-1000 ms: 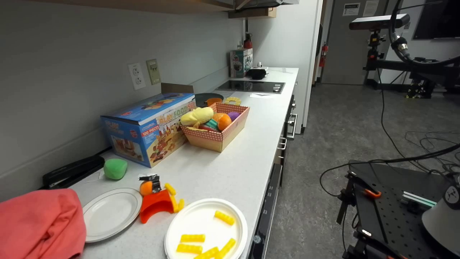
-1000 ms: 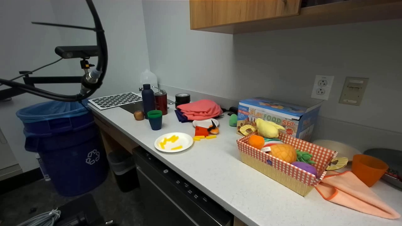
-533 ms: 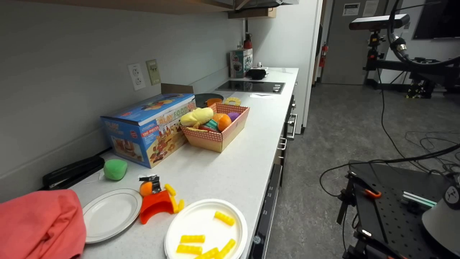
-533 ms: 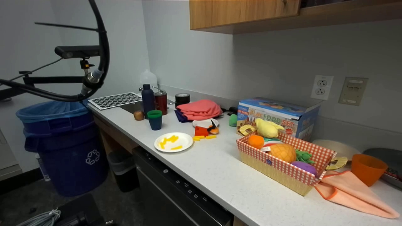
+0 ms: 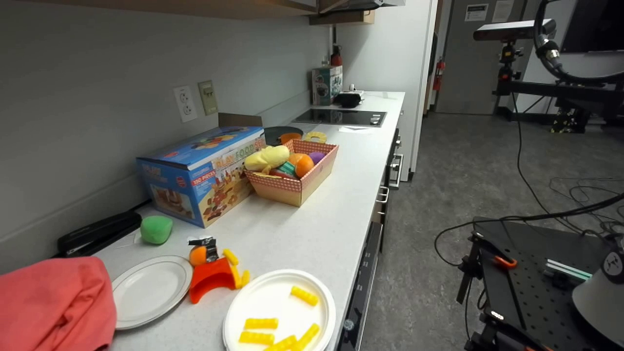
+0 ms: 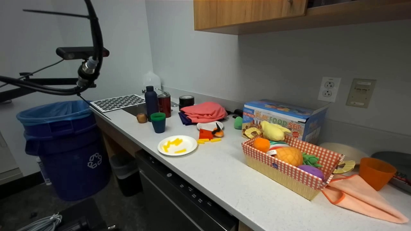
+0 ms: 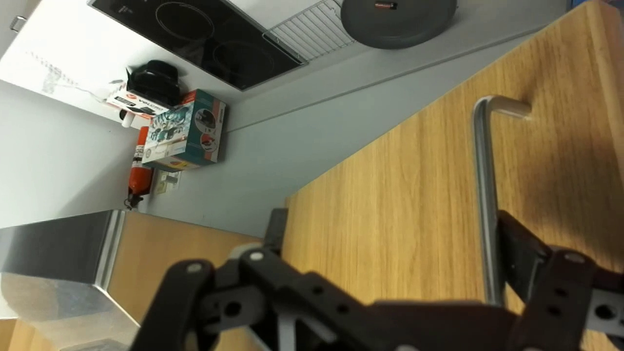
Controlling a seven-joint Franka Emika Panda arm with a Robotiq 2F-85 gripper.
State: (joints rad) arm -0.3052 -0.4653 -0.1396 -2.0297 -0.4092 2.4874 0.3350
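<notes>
In the wrist view my gripper (image 7: 396,239) is open, its two black fingers wide apart in front of a wooden cabinet door (image 7: 380,209). A silver bar handle (image 7: 482,161) stands out from the door. The right finger is just right of the handle's bar, very close to it; I cannot tell whether they touch. The left finger is at the door's left edge. The handle's lower end is hidden behind the gripper body. The gripper is not in either exterior view. Wooden upper cabinets (image 6: 250,14) show in an exterior view, with a small part of a handle (image 6: 291,1) at the top edge.
On the counter below stand a checked basket of play food (image 6: 282,179), a blue play food box (image 5: 200,170), a white plate (image 5: 282,297) with yellow pieces and a cooktop (image 7: 204,36). A range hood (image 7: 53,248) is beside the cabinet. Arm cables (image 6: 96,41) hang in the air.
The arm's cable shifts slightly right, then swings left and up in an exterior view. The things on the counter have not moved.
</notes>
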